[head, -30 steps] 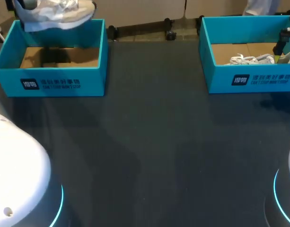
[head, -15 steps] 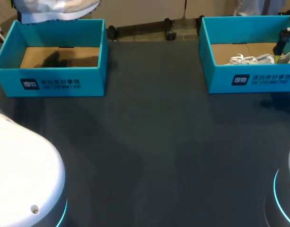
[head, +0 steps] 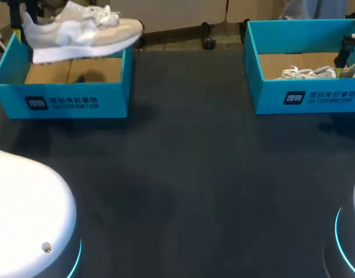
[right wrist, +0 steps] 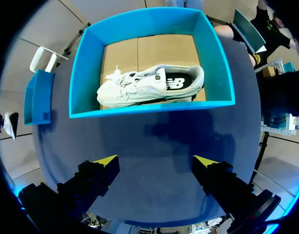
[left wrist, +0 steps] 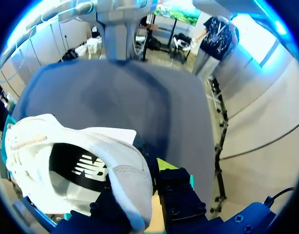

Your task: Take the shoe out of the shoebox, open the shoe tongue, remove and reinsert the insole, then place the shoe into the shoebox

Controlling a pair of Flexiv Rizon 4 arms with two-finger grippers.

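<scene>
We find the left gripper clamped on the heel of the white-and-beige lace-up trainer, held clear above the open teal cardboard shoebox; the right gripper hangs wide and empty. We judge extraction in hand: next, set it on the dark table for tongue-opening.

The head view is dim and evenly lit from above. The dark table looks matt and the shadows are soft. The lifted shoe casts a faint blot on the cardboard floor of the left shoebox. Cyan rings glow in both lower corners. In the left wrist view the lifted shoe glares white, its nearest part is blurred, and straight lines bow toward the rim. The right wrist view is brighter, with a soft shadow on the table before the right shoebox.
</scene>
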